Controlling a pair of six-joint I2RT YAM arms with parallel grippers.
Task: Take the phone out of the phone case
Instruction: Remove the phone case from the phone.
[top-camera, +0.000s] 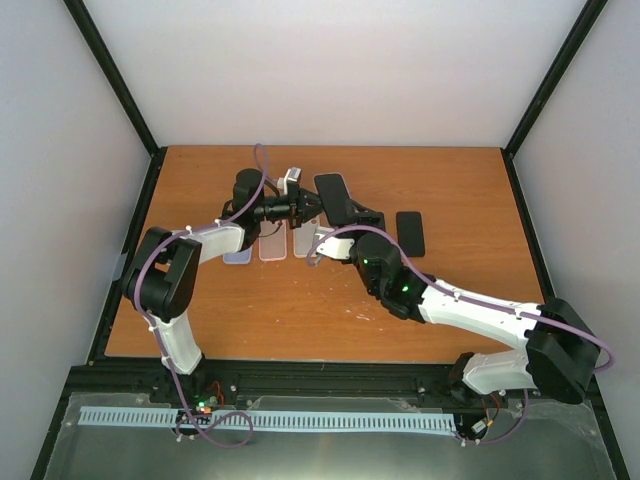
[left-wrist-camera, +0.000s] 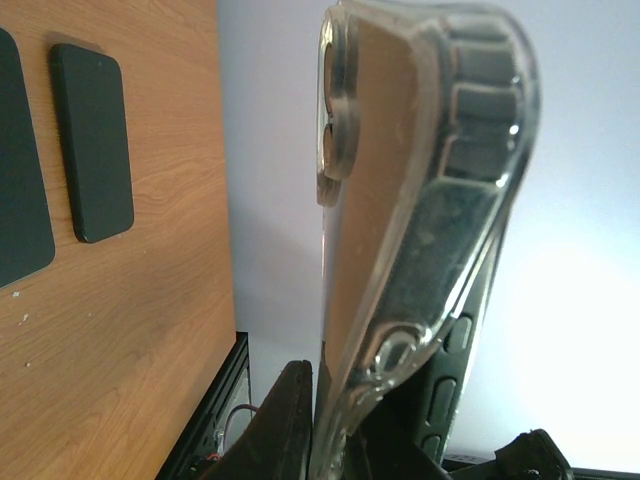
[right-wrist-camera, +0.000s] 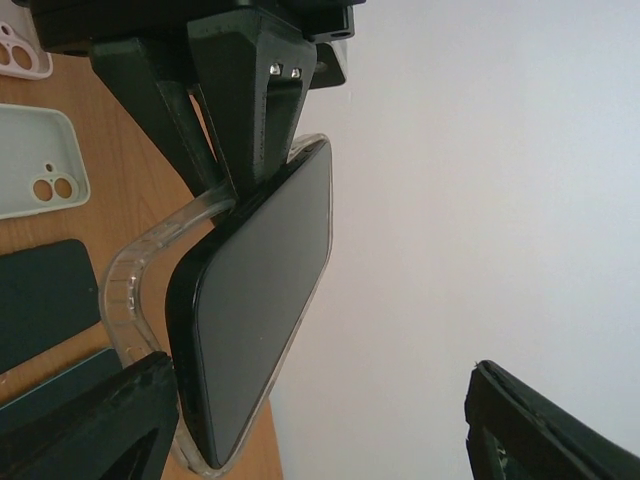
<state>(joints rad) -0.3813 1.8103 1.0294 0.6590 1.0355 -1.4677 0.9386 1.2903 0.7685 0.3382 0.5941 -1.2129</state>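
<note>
Right wrist view: left hand pinches phone case bent off phone; right hand gapes empty.

White walls, wooden table with phones and cases on it

No text, label, brand, number or sign legible in any view. Nothing to read on the phone, the case or the tabletop.
</note>
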